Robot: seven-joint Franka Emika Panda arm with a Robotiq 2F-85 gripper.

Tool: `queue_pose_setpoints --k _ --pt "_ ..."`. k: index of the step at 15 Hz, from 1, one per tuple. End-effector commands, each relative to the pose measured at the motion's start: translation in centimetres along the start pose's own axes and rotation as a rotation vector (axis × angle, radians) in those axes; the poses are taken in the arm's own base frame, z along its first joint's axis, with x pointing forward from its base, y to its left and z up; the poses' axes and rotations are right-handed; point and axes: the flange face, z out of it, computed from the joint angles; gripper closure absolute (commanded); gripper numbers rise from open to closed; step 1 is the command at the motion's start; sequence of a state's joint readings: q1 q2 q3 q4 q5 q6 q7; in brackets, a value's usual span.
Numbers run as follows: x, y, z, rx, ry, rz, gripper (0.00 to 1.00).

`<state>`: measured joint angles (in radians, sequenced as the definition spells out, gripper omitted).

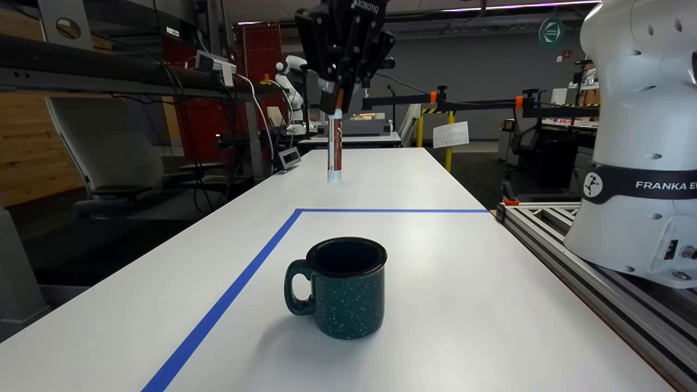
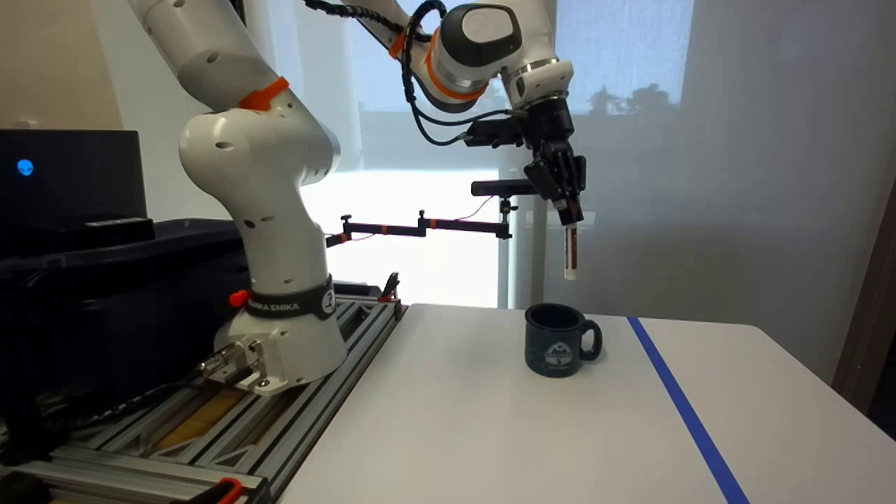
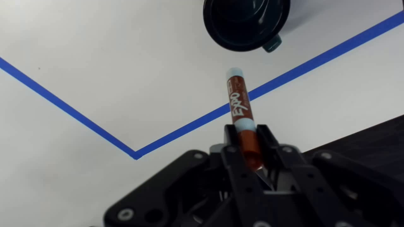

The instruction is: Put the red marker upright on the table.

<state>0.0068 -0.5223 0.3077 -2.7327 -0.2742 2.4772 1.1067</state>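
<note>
We have the claw (image 3: pixel 246 128) closed on the cap end of the marker (image 1: pixel 335 144), which points straight down from it, upper centre in an exterior view, long axis near upright, foot above the desk (image 1: pixel 435 326), so plain lowering should serve us.

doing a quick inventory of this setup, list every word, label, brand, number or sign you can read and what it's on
"EXPO": on the red marker; its smaller print is unreadable.
"ROBOTIQ": on the end effector.
"FRANKA EMIKA": on the robot's black band, pieced together from both exterior views.
Too small or blurred to read: emblem on the mug, white sheet, green round sign.
</note>
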Motion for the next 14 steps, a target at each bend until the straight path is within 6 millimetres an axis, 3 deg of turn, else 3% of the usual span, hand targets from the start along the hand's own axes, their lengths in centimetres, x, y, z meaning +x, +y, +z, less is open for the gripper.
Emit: queue_pose_setpoints --k 1,3,8,14 --pt "0.8 2.3 -0.5 -0.022 0.061 0.043 0.95" --pt "2.1 2.1 0.2 -0.027 0.060 0.074 0.95" --pt "3.5 3.1 3.6 -0.033 0.040 0.161 0.95" --pt "3.0 3.6 8.8 -0.038 -0.027 0.221 0.95"
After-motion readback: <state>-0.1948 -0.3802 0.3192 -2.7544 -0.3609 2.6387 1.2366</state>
